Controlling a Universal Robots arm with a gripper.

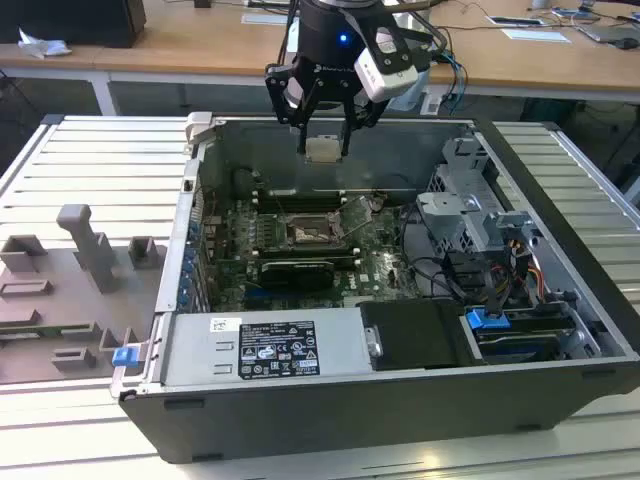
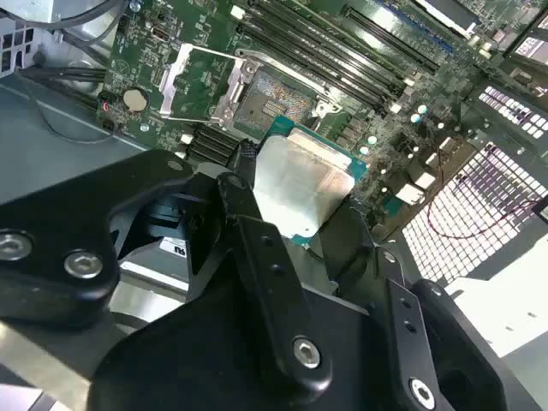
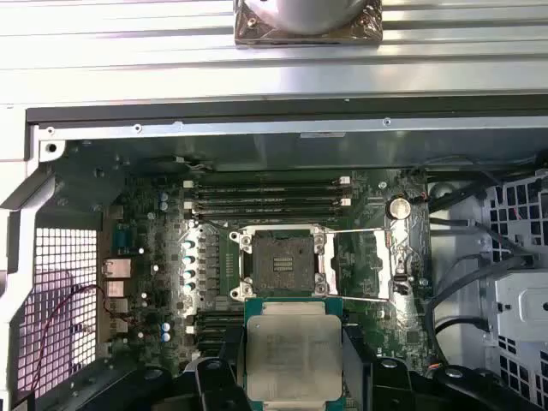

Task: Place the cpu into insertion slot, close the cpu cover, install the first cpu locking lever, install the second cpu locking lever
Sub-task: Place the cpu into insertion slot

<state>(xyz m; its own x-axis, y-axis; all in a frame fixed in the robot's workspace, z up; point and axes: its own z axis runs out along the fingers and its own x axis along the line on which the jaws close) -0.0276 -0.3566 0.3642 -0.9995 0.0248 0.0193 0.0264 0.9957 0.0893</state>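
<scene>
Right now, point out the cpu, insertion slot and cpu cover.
cpu [image 3: 294,351], first wrist view, centre of metal face.
insertion slot [image 3: 282,261], first wrist view, dark centre.
cpu cover [image 3: 387,265], first wrist view, outer frame bar.

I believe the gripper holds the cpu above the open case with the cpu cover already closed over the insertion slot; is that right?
Not quite: the cpu cover is open, swung aside from the insertion slot, as the first wrist view shows. The gripper does hold the cpu above the case.

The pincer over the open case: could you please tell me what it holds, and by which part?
The pincer holds the cpu by two opposite edges, metal face exposed.
</scene>
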